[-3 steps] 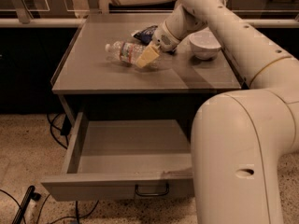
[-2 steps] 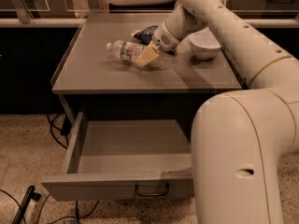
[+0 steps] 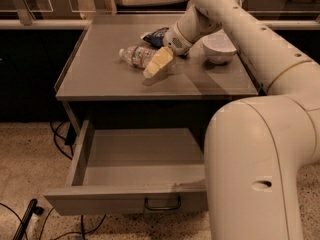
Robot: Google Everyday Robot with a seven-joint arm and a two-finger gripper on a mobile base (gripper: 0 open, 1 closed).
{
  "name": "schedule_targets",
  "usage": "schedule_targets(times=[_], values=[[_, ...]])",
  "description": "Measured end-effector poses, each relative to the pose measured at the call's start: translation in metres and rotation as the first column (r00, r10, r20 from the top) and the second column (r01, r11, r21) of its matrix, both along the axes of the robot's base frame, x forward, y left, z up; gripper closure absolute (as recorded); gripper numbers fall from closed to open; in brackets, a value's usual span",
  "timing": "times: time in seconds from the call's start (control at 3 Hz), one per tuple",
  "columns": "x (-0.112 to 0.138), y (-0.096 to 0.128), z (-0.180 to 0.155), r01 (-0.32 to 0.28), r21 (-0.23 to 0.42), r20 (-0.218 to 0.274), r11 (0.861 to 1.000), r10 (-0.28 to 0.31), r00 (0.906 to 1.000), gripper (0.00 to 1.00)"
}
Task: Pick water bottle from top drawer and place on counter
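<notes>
The water bottle [image 3: 136, 55] lies on its side on the counter [image 3: 100, 81], white cap pointing left. My gripper [image 3: 158, 64] is low over the counter at the bottle's right end, touching or nearly touching it. The top drawer [image 3: 125, 200] stands pulled out below the counter. Its inside shows no objects, and its curved handle [image 3: 162, 203] is on the front panel.
A dark blue snack bag [image 3: 154, 35] lies just behind the gripper. A white bowl [image 3: 219, 48] sits at the counter's right. My arm's large link [image 3: 255, 169] fills the right foreground beside the drawer. Cables [image 3: 60, 139] and a dark object [image 3: 27, 223] lie on the floor at left.
The gripper has opened fully; it stays at the bottle's right end and the bottle lies in almost the same spot on the counter.
</notes>
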State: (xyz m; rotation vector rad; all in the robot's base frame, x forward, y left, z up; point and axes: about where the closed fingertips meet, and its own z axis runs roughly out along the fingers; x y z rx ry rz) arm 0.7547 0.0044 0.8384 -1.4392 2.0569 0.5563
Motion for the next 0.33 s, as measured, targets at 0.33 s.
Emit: schedule_targets(times=[0.33], values=[[0.0, 0.0, 0.0, 0.0, 0.0, 0.0, 1.0, 0.0, 1.0, 0.0]])
